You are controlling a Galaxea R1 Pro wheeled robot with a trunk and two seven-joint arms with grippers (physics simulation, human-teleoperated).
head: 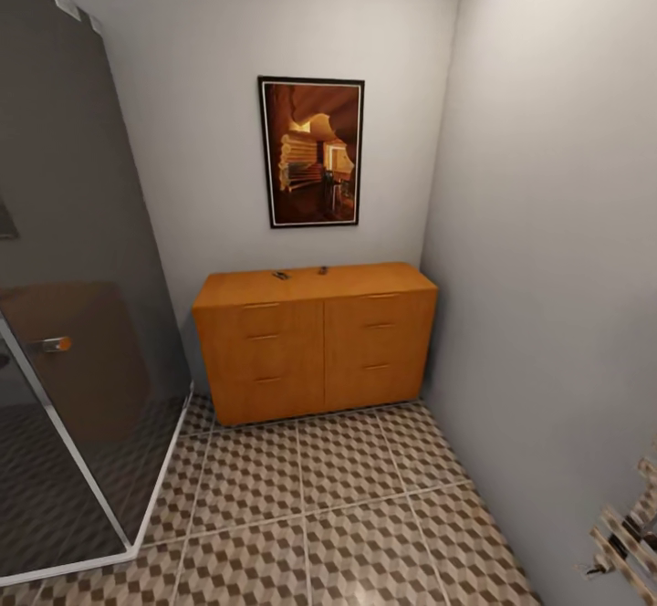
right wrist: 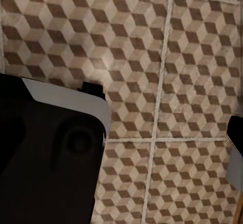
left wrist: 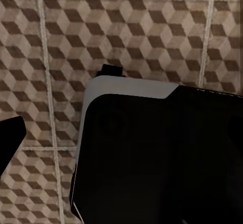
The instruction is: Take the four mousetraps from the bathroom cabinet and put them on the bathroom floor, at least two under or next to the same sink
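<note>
The orange-brown cabinet (head: 315,341) stands against the far wall, all its drawers closed. Two tiny dark mousetraps lie on its flat top near the back edge, one (head: 280,275) left of the other (head: 322,270). The cube-patterned bathroom floor (head: 301,496) stretches from me to the cabinet. Both wrist views look down on that floor (left wrist: 126,37) (right wrist: 192,57) past my own dark, white-edged body. A dark fingertip (left wrist: 11,140) shows at the edge of the left wrist view, and another fingertip (right wrist: 236,153) at the edge of the right wrist view. The sink is out of view.
A glass shower enclosure (head: 73,360) with a white frame fills the left side. A grey wall (head: 547,268) closes the right, with a towel rail (head: 630,533) low on it. A framed picture (head: 311,151) hangs above the cabinet.
</note>
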